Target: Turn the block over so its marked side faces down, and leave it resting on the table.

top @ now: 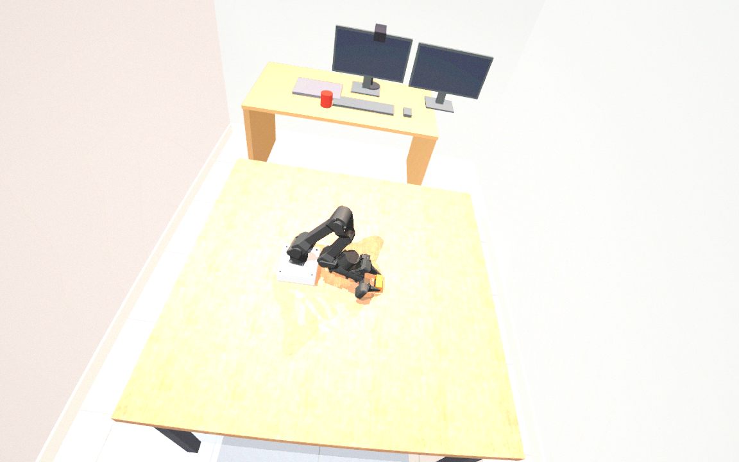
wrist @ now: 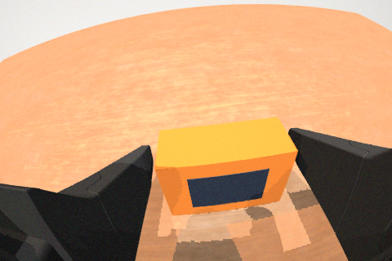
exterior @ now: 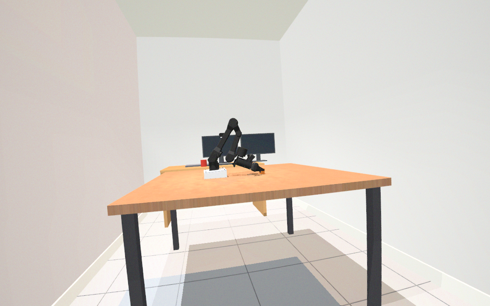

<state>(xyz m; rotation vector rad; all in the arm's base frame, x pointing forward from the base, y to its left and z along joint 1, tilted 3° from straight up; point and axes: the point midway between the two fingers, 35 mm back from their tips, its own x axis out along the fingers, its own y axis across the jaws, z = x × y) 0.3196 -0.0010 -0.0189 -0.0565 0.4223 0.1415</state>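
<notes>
The orange block (top: 379,282) (exterior: 263,171) (wrist: 224,143) rests on the table (top: 303,373) (exterior: 277,182) (wrist: 196,69). Its dark blue marked patch (wrist: 229,188) is on the upright side that faces back toward the wrist camera and the arm. Its plain top faces up. My gripper (top: 376,280) (exterior: 260,170) (wrist: 222,146) is open low over the table, with one finger on each side of the block. A narrow gap shows at the left finger in the wrist view; the right finger is very close to the block's end. The block's far side and underside are hidden.
The arm's white base (top: 297,273) (exterior: 215,174) stands on the table behind the gripper. A separate desk (top: 280,86) at the back holds two monitors, a keyboard (top: 364,105), a mouse (top: 407,111) and a red cup (top: 326,99).
</notes>
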